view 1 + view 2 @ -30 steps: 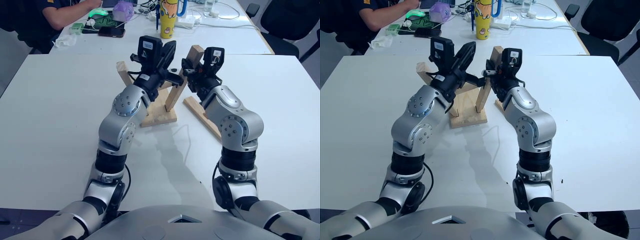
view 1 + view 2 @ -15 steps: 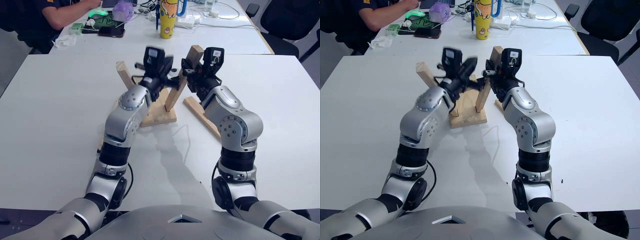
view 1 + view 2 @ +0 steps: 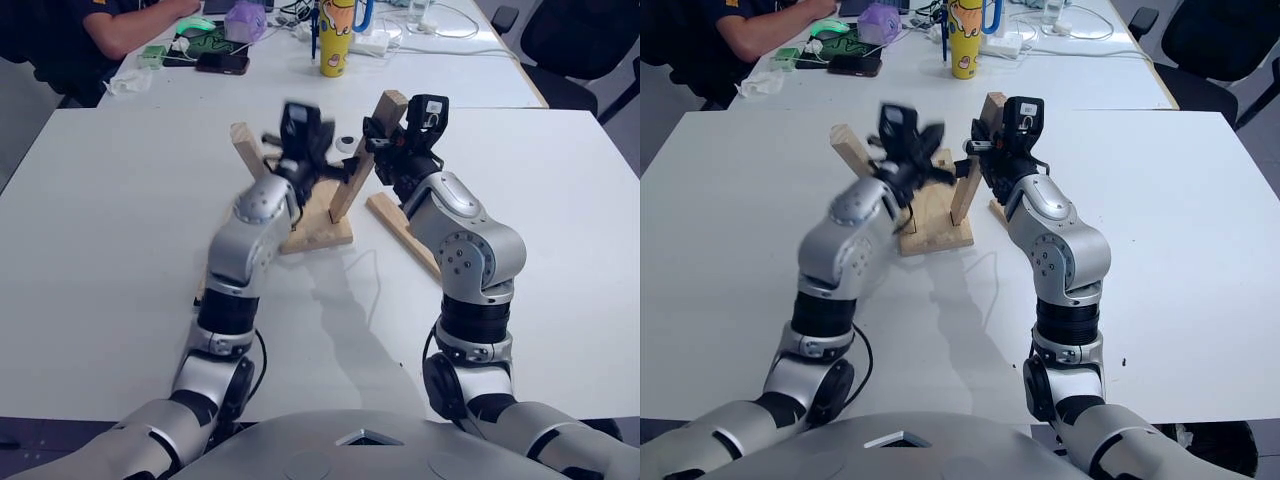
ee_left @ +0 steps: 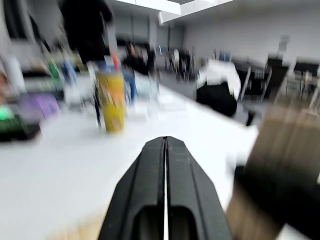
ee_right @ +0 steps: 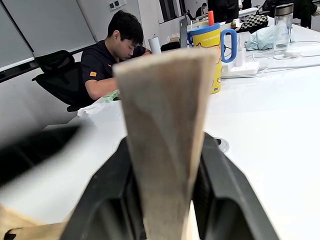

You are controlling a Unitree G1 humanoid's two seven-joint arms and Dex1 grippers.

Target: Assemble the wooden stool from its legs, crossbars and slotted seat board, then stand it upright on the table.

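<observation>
The slotted seat board (image 3: 318, 228) lies on the white table (image 3: 110, 220) with one wooden leg (image 3: 245, 148) standing tilted at its left. A second leg (image 3: 362, 165) leans up from the board's right side. My right gripper (image 3: 380, 140) is shut on that leg near its top, and the right wrist view has the leg (image 5: 162, 110) clamped between both fingers (image 5: 112, 180). My left gripper (image 3: 305, 140) hangs blurred over the board between the two legs. Its fingers (image 4: 150, 170) are pressed together, shut on nothing. A flat wooden piece (image 3: 403, 232) lies to the right of the board.
A yellow cup (image 3: 334, 45), a phone (image 3: 222, 63) and cables sit on the far table, where a person's arm (image 3: 140, 25) rests. A small white disc (image 3: 346, 143) lies behind the stool parts. Bare tabletop stretches left and right of the parts.
My left gripper, open a second ago, has shut and swung down and slightly left over the board. The right gripper and its leg have stayed put.
</observation>
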